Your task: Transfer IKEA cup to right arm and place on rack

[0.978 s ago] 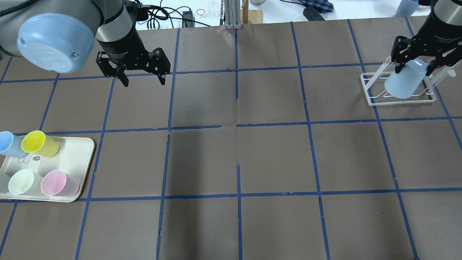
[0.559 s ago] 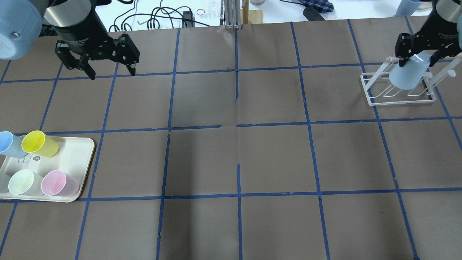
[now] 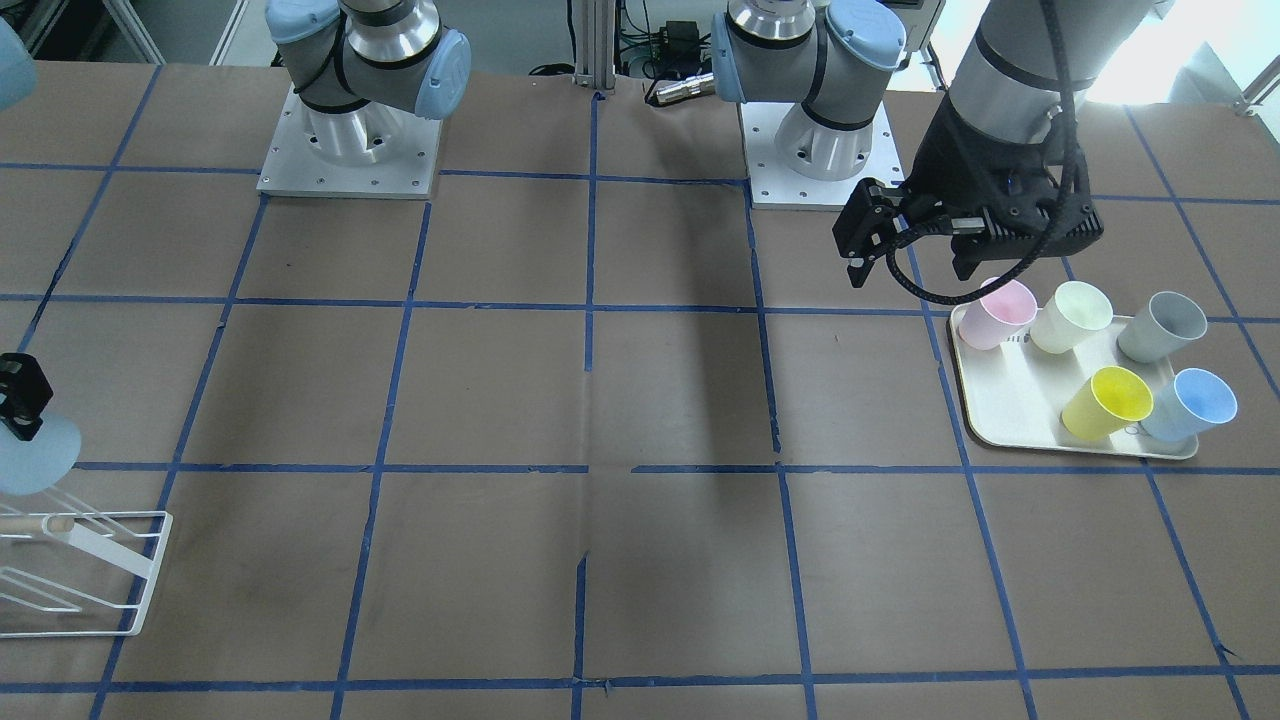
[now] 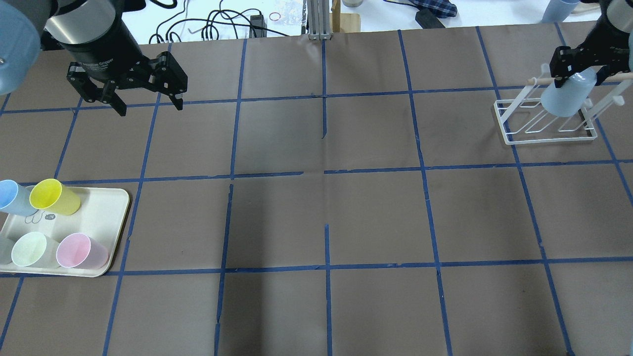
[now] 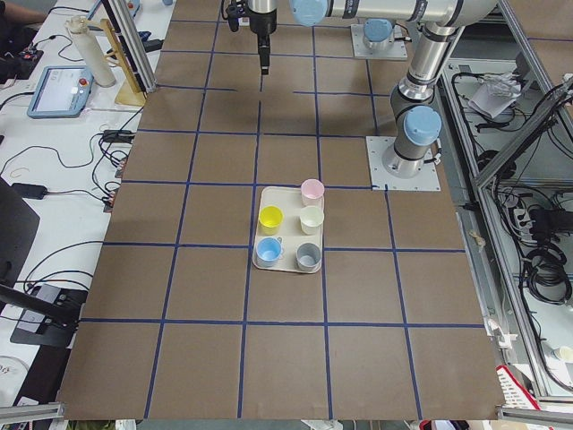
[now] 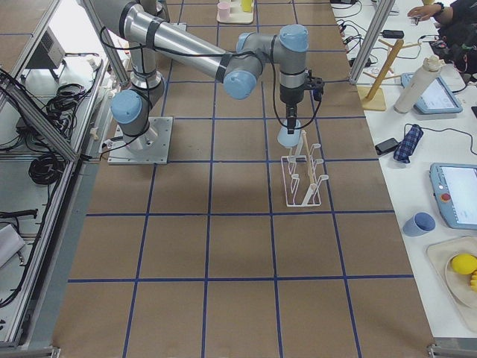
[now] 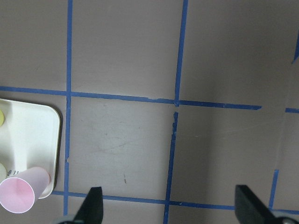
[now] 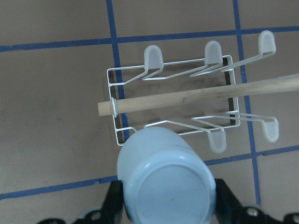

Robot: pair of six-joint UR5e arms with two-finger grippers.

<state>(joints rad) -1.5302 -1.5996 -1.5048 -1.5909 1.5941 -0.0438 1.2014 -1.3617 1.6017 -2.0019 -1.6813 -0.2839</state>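
Note:
My right gripper (image 4: 577, 74) is shut on the pale blue IKEA cup (image 4: 566, 96) and holds it upside down over the white wire rack (image 4: 549, 140). In the right wrist view the cup's base (image 8: 166, 182) faces the camera, over one end of the rack (image 8: 163, 74), beside its wooden dowel (image 8: 201, 95). I cannot tell whether the cup touches a prong. My left gripper (image 4: 149, 108) is open and empty, above the table at the far left. Between its fingers the left wrist view shows only bare table.
A cream tray (image 4: 101, 217) at the near left holds a second pale blue cup (image 4: 12, 197), a yellow cup (image 4: 52, 197), a pink cup (image 4: 79, 251), a pale green cup (image 4: 32, 249) and a grey cup (image 3: 1165, 325). Cables lie beyond the table's far edge.
My left arm has swung left, still open. My right gripper has carried the cup farther back over the rack.

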